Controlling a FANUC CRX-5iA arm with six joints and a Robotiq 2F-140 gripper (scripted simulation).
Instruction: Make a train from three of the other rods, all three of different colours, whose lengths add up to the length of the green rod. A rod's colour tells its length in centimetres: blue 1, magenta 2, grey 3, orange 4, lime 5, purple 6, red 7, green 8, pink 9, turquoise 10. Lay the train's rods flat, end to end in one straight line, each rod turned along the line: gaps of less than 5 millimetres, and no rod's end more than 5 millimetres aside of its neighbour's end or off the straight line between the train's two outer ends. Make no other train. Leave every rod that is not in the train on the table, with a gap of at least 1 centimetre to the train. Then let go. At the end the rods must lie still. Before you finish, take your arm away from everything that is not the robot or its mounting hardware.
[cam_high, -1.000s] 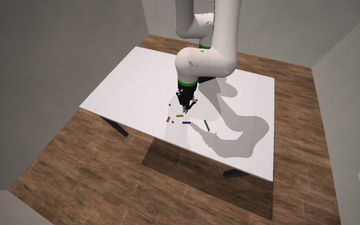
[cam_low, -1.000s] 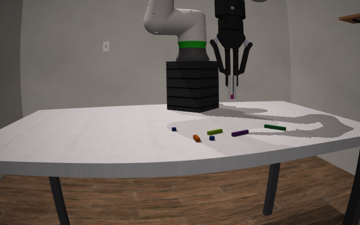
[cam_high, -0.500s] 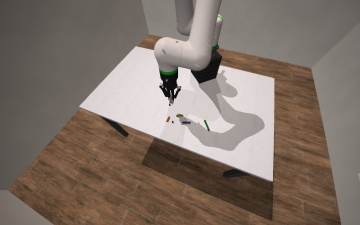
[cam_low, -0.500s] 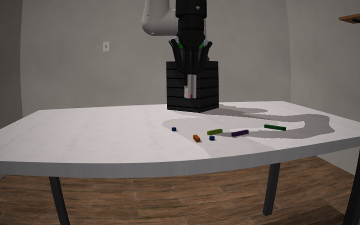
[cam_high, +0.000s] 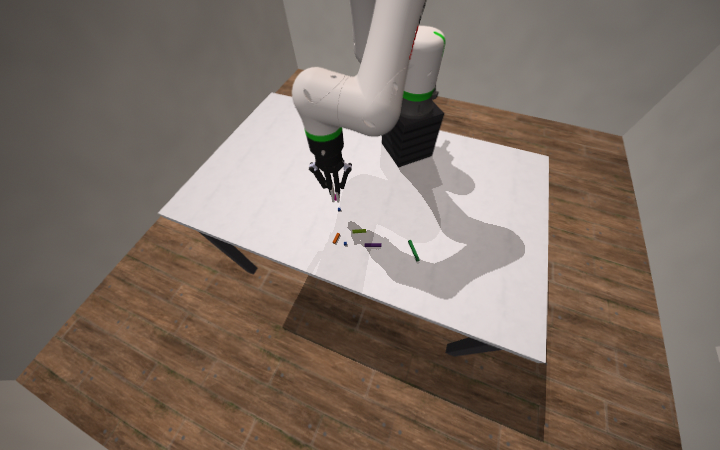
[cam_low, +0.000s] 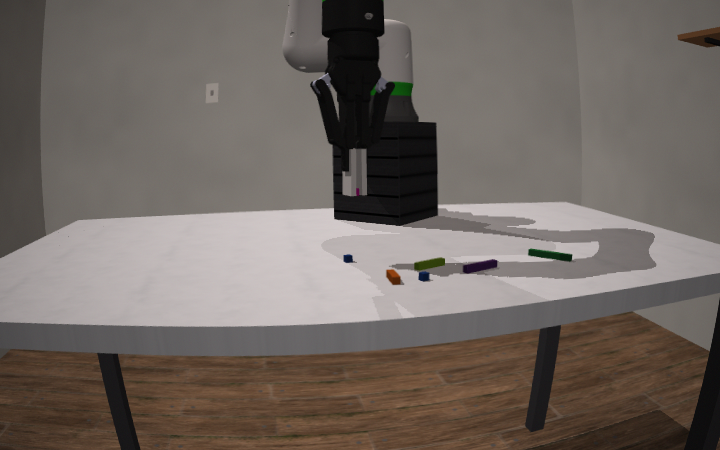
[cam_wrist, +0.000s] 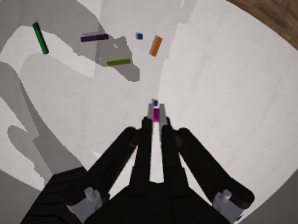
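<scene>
Wrist view looks straight down the black two-finger gripper (cam_wrist: 156, 117), whose fingertips are clamped on a short magenta rod (cam_wrist: 156, 115); the rod hangs well above the white table top (cam_low: 159, 265). A tiny blue cube-shaped rod (cam_wrist: 154, 103) shows just past the tips on the table, the same one lying almost under the gripper in the top view (cam_high: 339, 209).

Farther out lie the other pieces, all flat on the table and apart from one another: a short orange rod (cam_low: 393, 276), a second small blue rod (cam_low: 423, 275) just beside it, a lime rod (cam_low: 429, 263), a purple rod (cam_low: 480, 265), and, well apart at the far side, the long dark green rod (cam_low: 550, 254). None of them touch end to end.

No writing or brand marks can be read on the arm or the rods.

Grey arm shadows fall across the table around the lime, purple and green rods. Behind, the arm stands on a black ribbed pedestal (cam_low: 419, 175). Dark legs (cam_low: 541, 371) carry the table over a brown wood-plank floor (cam_high: 159, 371), with plain grey walls and a small pale wall plate (cam_low: 211, 92).
</scene>
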